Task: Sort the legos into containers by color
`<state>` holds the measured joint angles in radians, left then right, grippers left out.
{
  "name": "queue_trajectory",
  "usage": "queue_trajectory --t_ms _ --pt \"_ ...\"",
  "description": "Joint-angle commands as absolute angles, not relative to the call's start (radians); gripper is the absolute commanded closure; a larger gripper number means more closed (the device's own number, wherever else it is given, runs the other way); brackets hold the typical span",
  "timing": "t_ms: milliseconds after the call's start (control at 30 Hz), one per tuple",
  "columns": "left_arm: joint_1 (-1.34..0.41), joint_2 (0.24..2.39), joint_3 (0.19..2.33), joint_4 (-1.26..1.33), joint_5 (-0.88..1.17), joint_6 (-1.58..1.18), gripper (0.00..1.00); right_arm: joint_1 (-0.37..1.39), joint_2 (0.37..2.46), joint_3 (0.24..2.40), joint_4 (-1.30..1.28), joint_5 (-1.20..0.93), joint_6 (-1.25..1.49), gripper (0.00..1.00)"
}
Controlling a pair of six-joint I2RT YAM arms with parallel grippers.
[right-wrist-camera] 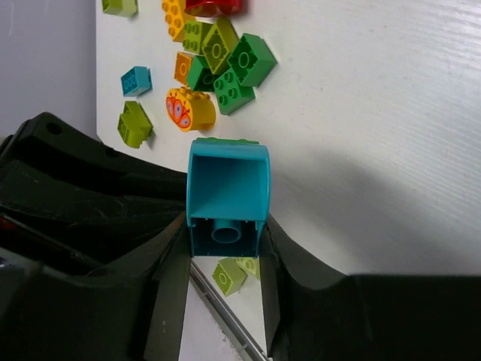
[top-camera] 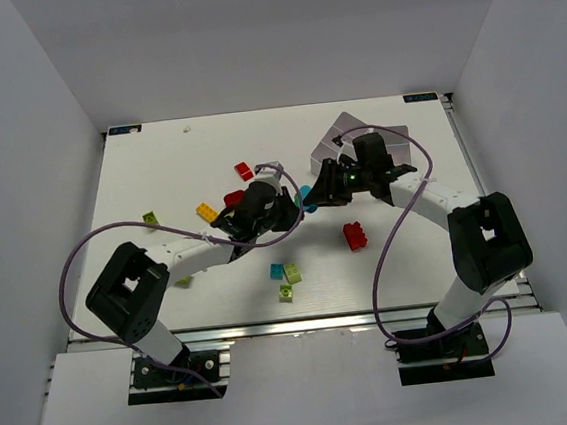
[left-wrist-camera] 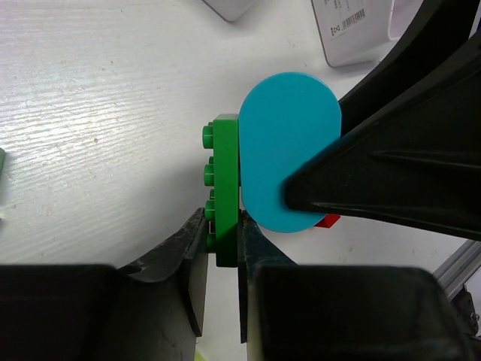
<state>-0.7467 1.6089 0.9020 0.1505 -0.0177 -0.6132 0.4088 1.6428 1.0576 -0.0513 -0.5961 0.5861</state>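
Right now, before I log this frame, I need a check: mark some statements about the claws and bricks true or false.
The right claw grips a cyan brick: true.
The left claw grips a yellow brick: false, it grips a green brick.
The green and cyan bricks touch: true.
The red brick near the right arm lies in a tray: false, it lies on the table.

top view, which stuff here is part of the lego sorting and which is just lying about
In the job:
- cyan brick, in the right gripper
- green brick, in the left gripper
- loose red brick, yellow brick, lime brick
- white container

Not in the job:
- purple cables
- metal rail
- black corner bracket
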Motion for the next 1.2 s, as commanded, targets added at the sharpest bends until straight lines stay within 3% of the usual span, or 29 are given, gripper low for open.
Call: queue_trajectory --t_ms 0,433,567,800,1167 --pt "-0.753 1.542 0.896 0.155 -0.021 -0.611 0.97 0.405 1.638 1.08 -0.011 -0.64 0.563 1.0" --pt "-0.698 1.49 0.882 0.078 -0.103 -0.589 0.99 0.334 1.559 1.075 -0.032 -0.761 0.444 1.0" --pt "-0.681 1.462 0.89 0.063 -0.106 -0.583 0.99 0.316 1.529 1.141 -0.067 -0.697 0.232 1.0" --pt "-0.673 1.398 0.894 0.026 -0.095 -0.592 0.99 0.278 1.508 1.262 -0.092 -0.632 -0.373 1.0" --pt "-0.673 1.261 0.841 0.006 -0.087 -0.637 0.99 0.238 1.626 1.361 -0.011 -0.459 -0.449 1.0"
